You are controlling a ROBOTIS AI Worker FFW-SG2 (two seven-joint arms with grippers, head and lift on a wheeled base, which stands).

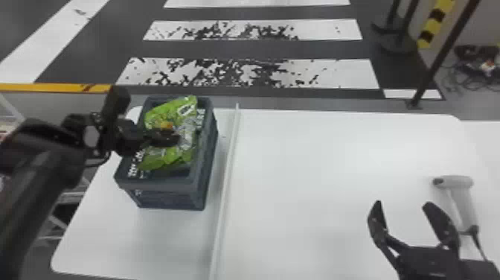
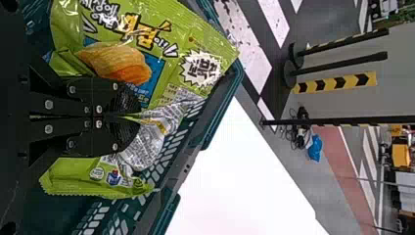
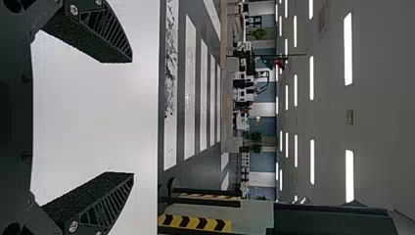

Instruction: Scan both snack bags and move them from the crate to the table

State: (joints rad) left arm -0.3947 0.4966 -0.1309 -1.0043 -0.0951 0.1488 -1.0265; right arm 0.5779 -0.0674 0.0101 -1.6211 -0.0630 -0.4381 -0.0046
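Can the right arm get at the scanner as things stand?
Likely yes: the scanner lies on the table, just right of the open jaws, with nothing seen between; its cable might snag.

We see bright green snack packaging (image 1: pixel 167 152) with silver patches, a blue panel and a golden-orange chip. To us the crate (image 1: pixel 167 198) looks slate-grey, the worktop (image 1: pixel 316 167) plain white, the scanner (image 1: pixel 455 181) pale grey. Our left pincer (image 1: pixel 178 138) and right pincer (image 1: pixel 403 204) are black; the dark grey floor (image 1: pixel 242 49) wears white stripes.
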